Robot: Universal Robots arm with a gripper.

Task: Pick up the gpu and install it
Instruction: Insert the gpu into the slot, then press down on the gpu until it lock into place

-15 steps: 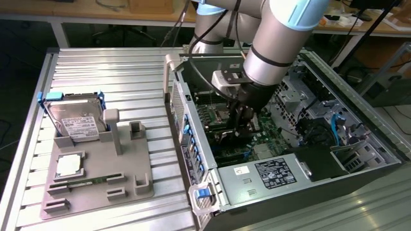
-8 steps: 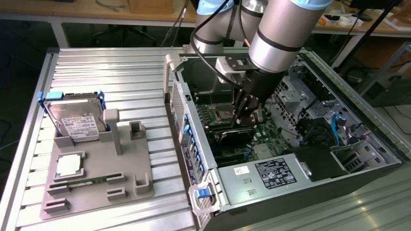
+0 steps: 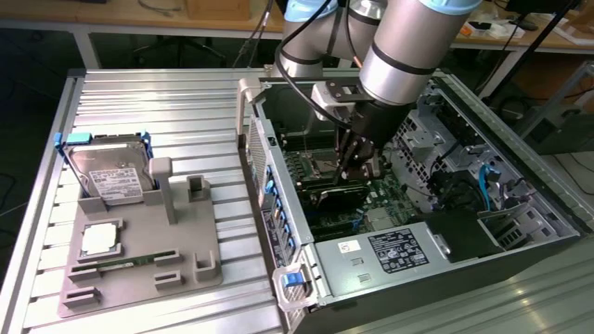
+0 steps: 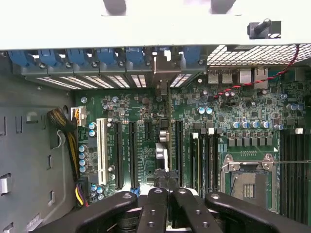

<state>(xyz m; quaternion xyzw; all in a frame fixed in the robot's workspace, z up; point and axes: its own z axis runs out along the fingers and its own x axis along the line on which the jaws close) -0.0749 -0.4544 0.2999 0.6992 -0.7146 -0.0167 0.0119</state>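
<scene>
- Gripping a thin card edge-on, the gripper (image 4: 167,189) (image 3: 355,167) has its black fingers (image 4: 154,206) drawn almost together, with only the card's thickness between them.
- That card is the gpu (image 4: 162,155). It stands upright on its long edge inside the computer case (image 3: 263,146) and runs from the fingers towards the case's rear wall.
- In the exterior view the gpu seems to be the dark slab (image 3: 336,193) just under the gripper, though shadow blurs its outline.
- It stands over the motherboard (image 4: 243,111), between two long black expansion slots (image 4: 132,155). I cannot tell whether its lower edge is seated in a slot.
- A white slot (image 4: 101,150) lies further to one side, and the open CPU socket (image 4: 248,177) to the other.
- Beyond the card, a row of blue latches (image 4: 77,56) lines the rear wall; a grey bracket (image 4: 163,65) sits among them, in line with the gpu.
- The robot arm (image 3: 404,42) reaches down into the case from above.
- Well apart, on the exterior view's left, a grey fixture plate (image 3: 139,257) on the ribbed metal table (image 3: 167,104) holds a hard drive (image 3: 111,177), a processor chip (image 3: 99,240) and a green memory stick (image 3: 121,266).
</scene>
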